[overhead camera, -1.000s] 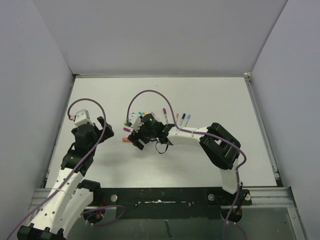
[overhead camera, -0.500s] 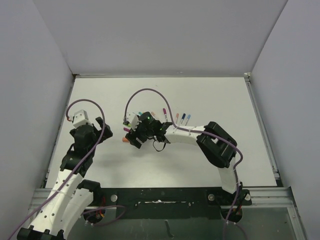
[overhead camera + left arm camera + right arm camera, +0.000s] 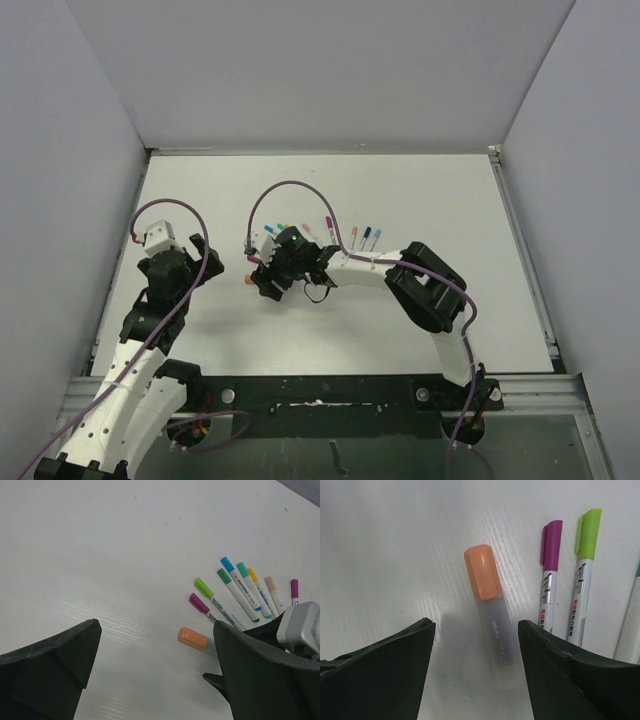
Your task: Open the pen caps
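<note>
1. White table [image 3: 420, 190]: carries all the work, with both arms bolted at its near edge.
2. Right arm [image 3: 430, 290]: reaches leftward across the table to the left end of the pen group. Left arm [image 3: 150, 300]: stands well apart on the left side and faces the same group.
3. Right gripper [image 3: 475, 630]: the jaws stand apart, one on each side of the fat frosted barrel [image 3: 500, 650]. Bare table shows between each jaw and the barrel, so nothing is gripped.
4. Left gripper [image 3: 156, 630]: the jaws are spread wide and empty, over bare table short of the pens.
5. Pens [image 3: 242, 587]: these lie flat in a loose fan near the table's middle, just beside the right gripper.
6. Pen caps:
   - The orange cap [image 3: 482, 572] is seated on the frosted barrel, beyond the right jaws.
   - The magenta cap [image 3: 551, 542] and light-green cap [image 3: 589, 530] lie just beside it, each on its pale barrel.
   - The left wrist view adds a dark-green cap [image 3: 223, 575], blue cap [image 3: 227, 563], teal cap [image 3: 243, 569], yellow cap [image 3: 252, 574], peach cap [image 3: 270, 583] and purple cap [image 3: 294, 587], all seated.
7. Progress: no cap is seen off or loose.
   - The task is judged to be at its start, with every visible cap left to open.
   - The orange one appears to be first in hand.
   - Pens further right in the top view are too small to assess.
</note>
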Controlling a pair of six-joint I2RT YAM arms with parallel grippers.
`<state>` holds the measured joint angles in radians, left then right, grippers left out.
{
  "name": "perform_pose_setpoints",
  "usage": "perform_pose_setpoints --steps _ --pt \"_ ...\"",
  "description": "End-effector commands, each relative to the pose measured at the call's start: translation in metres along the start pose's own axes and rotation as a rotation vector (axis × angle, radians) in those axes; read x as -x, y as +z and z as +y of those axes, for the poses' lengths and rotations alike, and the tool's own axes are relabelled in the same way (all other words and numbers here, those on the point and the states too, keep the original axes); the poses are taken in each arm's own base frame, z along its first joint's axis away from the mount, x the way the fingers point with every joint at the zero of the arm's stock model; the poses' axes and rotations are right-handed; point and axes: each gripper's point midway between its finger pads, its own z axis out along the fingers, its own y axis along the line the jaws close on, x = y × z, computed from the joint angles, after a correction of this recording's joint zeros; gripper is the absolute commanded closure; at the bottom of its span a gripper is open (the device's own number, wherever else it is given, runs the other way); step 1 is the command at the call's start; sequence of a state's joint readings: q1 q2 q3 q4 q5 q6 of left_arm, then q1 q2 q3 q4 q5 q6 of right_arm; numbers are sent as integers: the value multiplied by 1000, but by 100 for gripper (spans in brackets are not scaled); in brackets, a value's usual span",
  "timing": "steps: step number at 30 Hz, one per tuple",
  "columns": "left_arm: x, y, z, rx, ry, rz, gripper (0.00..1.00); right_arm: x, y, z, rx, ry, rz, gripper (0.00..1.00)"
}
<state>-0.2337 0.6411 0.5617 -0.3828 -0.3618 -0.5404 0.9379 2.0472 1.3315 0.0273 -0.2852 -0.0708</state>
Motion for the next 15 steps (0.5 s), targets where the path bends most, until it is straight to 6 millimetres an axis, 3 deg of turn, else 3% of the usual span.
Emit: perform_pose_setpoints --steps 1,11,15 --pt "28 -6 -8 -17 -38 -75 2 15 6 7 38 -10 -39 32" --pt "28 -6 -8 -14 -36 -76 2 6 12 6 38 -5 -22 32" --pt "28 -5 -8 -16 -36 -75 2 2 14 7 43 1 -7 38"
